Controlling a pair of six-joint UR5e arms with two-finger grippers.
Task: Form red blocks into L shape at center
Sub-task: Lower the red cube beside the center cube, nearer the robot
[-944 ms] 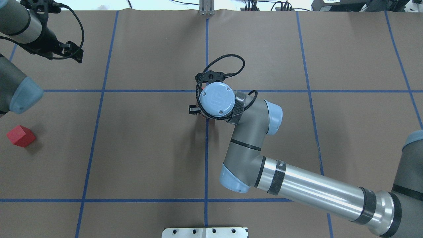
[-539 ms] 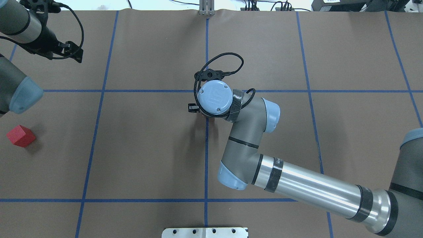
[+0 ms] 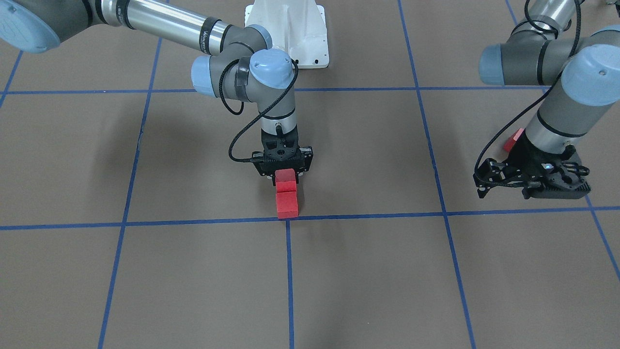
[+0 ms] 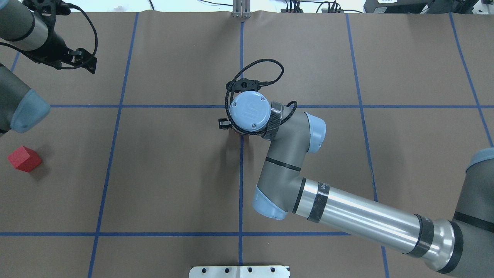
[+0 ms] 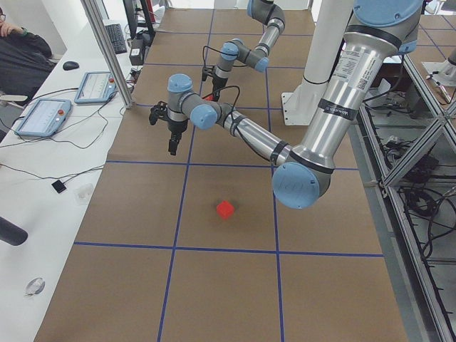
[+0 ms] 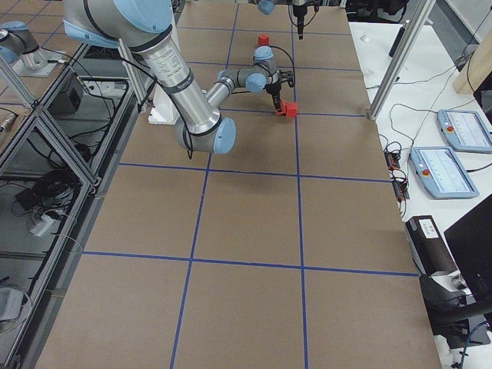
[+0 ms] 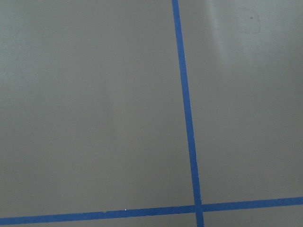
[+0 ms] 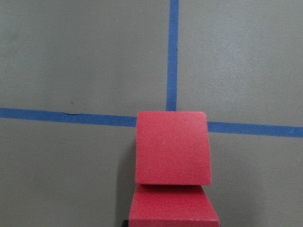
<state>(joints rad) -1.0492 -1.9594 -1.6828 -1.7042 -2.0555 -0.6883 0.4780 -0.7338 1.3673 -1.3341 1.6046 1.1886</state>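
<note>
1. Overhead: the right arm [image 4: 285, 162] has slid its wrist a little away from the robot along the middle tape line [image 4: 241, 185]. The wrist now covers the crossing and hides the load, bar a red sliver. The third red block [image 4: 24, 159] has not moved from the far left, so the L likely still lacks its foot.
2. Front-facing: the right tool [image 3: 286, 178] points straight down and appears closed on the second red block [image 3: 286, 185]. That block touches the first red block [image 3: 287, 204], which sits just on the robot's side of the center [image 3: 289, 218].
3. Left side: the left arm [image 5: 242, 132] stays raised. The left tool [image 5: 172, 135] hangs apart from the third block; it is wide open.
4. Right wrist: the two blocks sit face to face at the crossing.
5. Left wrist: only bare counter [image 7: 94, 94] and tape.
</note>
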